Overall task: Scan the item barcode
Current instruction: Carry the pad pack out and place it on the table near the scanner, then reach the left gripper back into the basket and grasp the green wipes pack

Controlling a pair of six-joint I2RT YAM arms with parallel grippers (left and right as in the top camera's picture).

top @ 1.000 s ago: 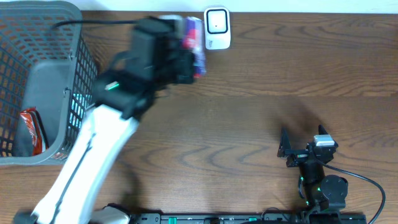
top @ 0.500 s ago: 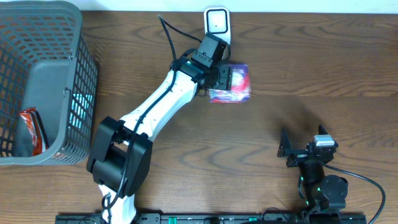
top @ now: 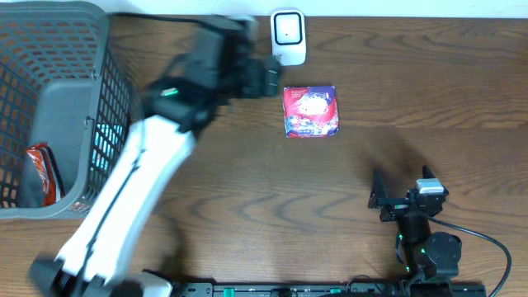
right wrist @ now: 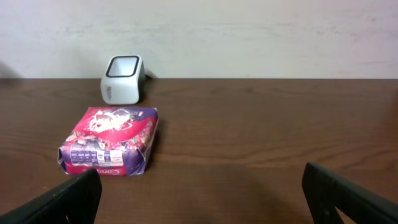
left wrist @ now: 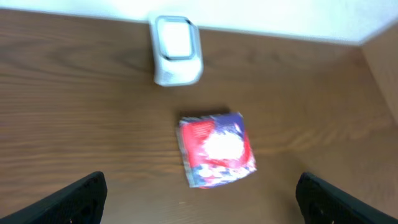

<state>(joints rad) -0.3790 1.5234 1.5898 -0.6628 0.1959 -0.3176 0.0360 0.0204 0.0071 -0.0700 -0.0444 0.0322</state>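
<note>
Red packet (top: 311, 110) flat near scanner (top: 288, 36)

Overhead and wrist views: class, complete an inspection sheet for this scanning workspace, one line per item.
Surface: brown wood-grain table.
Job's things: red and purple box lies flat, just in front of the white scanner, not touching it.
Clutter: grey basket at the left, a red wrapper inside.
Grippers: left gripper open, beside the scanner, holding nothing; right gripper open, empty.
Cables: black cable loops by the right arm's base.
Surroundings: pale wall behind the table.
</note>
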